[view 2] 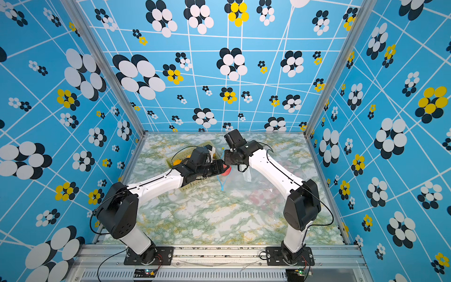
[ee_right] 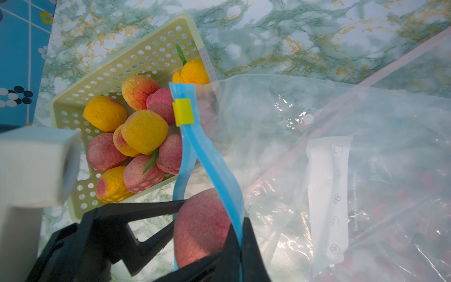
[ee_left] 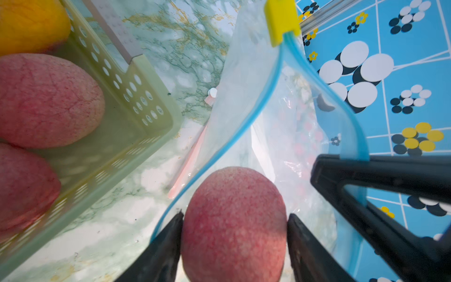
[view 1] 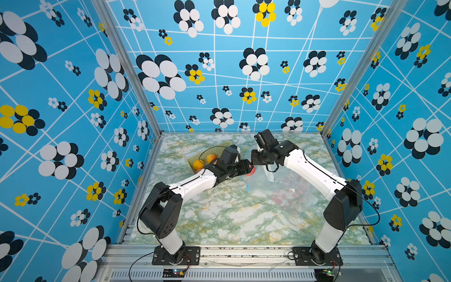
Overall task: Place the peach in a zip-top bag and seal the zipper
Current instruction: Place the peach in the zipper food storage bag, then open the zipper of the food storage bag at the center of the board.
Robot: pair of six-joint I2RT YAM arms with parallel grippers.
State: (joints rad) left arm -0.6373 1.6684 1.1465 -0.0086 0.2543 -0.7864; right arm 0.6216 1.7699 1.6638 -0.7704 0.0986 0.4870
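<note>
Pink peach (ee_left: pixel 234 244) within left hand (ee_left: pixel 235 217)

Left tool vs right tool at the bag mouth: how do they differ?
The left tool grips the red peach, spread wide; the right tool is shut, pinching the blue zipper strip of the zip-top bag. Left reaches into the mouth; right grips its rim. Both meet at the opening.

Both top views: far, high overhead, tilted down over my whole table (view 1: pixel 231 219) | my two wrist views: very close, both sharing the peach (ee_left: pixel 234 227) at the mouth of the zip-top bag (ee_left: pixel 246 80).
</note>
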